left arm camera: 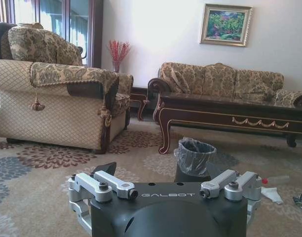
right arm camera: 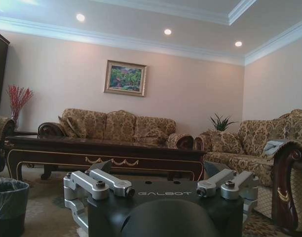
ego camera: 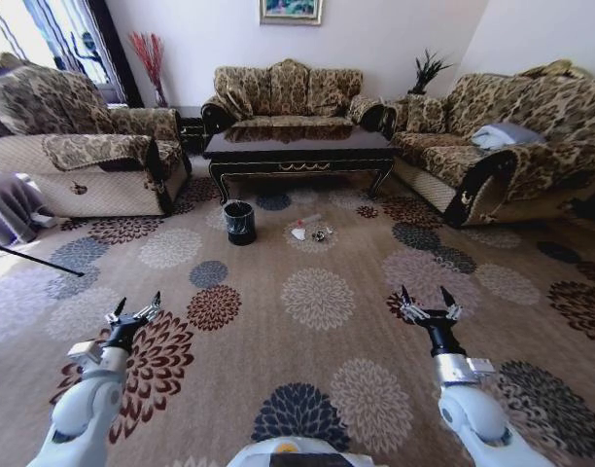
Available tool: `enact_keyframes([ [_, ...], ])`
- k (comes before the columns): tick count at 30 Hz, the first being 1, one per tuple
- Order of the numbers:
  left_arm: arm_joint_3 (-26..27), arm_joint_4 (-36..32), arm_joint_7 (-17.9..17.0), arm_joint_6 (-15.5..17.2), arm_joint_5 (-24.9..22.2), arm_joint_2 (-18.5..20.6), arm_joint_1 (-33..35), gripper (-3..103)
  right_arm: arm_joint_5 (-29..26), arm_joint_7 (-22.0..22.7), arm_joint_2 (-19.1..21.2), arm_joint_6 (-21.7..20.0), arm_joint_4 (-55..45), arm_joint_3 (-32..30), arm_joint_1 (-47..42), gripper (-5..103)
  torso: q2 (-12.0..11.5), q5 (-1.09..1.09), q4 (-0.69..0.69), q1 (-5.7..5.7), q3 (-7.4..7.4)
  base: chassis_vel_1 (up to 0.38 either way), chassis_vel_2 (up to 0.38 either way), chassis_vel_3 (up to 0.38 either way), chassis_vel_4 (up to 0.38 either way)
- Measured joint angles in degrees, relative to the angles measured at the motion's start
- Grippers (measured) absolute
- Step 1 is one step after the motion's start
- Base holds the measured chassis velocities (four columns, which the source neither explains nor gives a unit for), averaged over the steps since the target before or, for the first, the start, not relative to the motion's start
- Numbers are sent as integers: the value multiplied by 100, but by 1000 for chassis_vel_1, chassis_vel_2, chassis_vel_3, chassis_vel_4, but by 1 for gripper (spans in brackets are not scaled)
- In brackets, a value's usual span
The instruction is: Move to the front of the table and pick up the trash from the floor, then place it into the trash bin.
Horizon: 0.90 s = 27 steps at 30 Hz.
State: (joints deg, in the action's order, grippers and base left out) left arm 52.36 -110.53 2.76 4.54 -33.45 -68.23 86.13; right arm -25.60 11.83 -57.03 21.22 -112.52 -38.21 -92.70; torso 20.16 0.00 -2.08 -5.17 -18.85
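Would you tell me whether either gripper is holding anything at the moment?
Nothing is held: the left gripper and right gripper are open above the floor.

- Coffee table (ego camera: 297,146): long, dark, glossy, upper centre of frame.
- Trash bin (ego camera: 239,221): black, bag-lined, upright — just left of centre.
- Trash (ego camera: 311,232): small bits on the floral floor (ego camera: 317,331), right of the bin.

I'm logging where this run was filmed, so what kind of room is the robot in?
Most likely a home living room. Patterned sofas ring a long dark coffee table on a flower-medallion carpet, a framed painting hangs on the wall, and a small black trash bin stands by the table.
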Motion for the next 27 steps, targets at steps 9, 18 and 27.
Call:
enact_keyframes([
  [9,7,-15,3,0,0,-11,11,100,41,19,-2,12,3,-10,7,100,-209,0,0,71,138,0,0,0,0],
  [18,7,-19,9,-5,8,-22,16,100,43,36,-15,46,16,4,8,100,-366,0,0,126,239,28,20,-25,-22],
  [27,-2,2,10,-9,27,-21,16,100,6,51,-25,94,18,42,19,100,-536,0,0,187,346,25,32,-15,-33],
])
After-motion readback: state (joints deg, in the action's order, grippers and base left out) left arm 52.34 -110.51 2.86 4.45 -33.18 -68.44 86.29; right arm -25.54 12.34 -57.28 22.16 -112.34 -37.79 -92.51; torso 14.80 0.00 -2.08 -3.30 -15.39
